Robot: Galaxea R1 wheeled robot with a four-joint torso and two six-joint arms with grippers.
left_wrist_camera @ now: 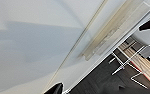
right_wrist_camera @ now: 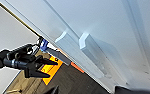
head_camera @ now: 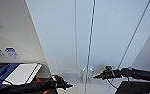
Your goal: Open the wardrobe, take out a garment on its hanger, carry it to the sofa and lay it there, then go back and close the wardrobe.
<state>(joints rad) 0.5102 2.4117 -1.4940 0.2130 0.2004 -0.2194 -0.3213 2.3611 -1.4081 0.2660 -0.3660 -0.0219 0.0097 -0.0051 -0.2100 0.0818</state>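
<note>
Working the opening step: wardrobe [head_camera: 101,37] is sitting dead ahead, doors shut, both grippers hovering low beside the handles [head_camera: 87,73]. Right gripper [head_camera: 96,76] is pointing at the right handle, just off it; left gripper [right_wrist_camera: 47,67] is showing its fingers spread apart, right's spacing I can't tell. Handles and door seam are running vertical, so the next move is calling for fingers straddling a handle sideways, then pulling outward.

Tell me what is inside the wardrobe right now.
Nothing inside can be seen. The wardrobe doors look closed, meeting at the seam between the two small handles, so its contents are covered. The right gripper hovers beside the handles; the left gripper hangs lower.
</note>
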